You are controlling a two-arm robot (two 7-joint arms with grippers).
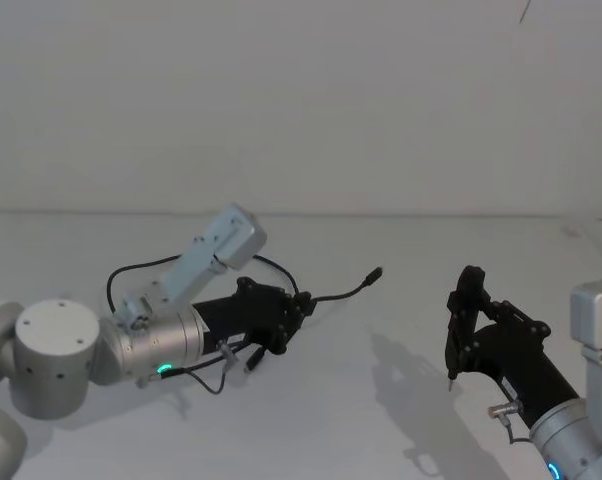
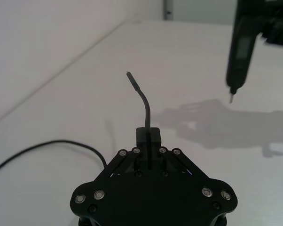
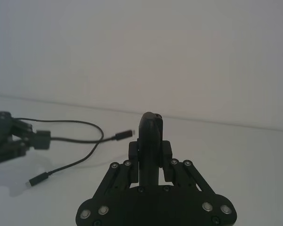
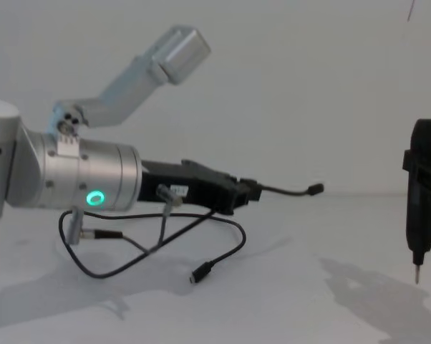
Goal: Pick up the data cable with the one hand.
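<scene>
1. The left gripper (image 1: 293, 312) (image 4: 250, 192) is black plastic with two jaws and a small white label. It sits on a silver cylindrical wrist with a green ring light and reaches in from the left of the head view towards the frame's centre.
2. Its fingers are clenched on the data cable (image 4: 287, 190) (image 2: 146, 106), a long, thin, flexible black cord.
3. In the chest view the left gripper is above the white table (image 4: 330, 308), left of centre, with the cable held off the surface at the grip.
4. Past the fingertips, a short stretch of cable sticks out to the right. It curves slightly and ends in a small black plug (image 4: 314, 189) in the air.
5. The rest of the cable droops below the wrist in a loop. Its other plug (image 4: 200, 272) is low in the centre of the frame, and I cannot tell whether it touches the table.
6. A short dark lead with silver metal plugs (image 4: 94, 233) hangs under the silver wrist, at the lower left.
7. The right gripper (image 1: 466, 300) (image 4: 418, 193) holds a slim black tool, tipped with a pointed metal pin, upright at the right edge. It is well apart from the cable, and its fingers are closed on the tool.
8. Its shadow (image 4: 373, 287) falls on the table at the lower right.
</scene>
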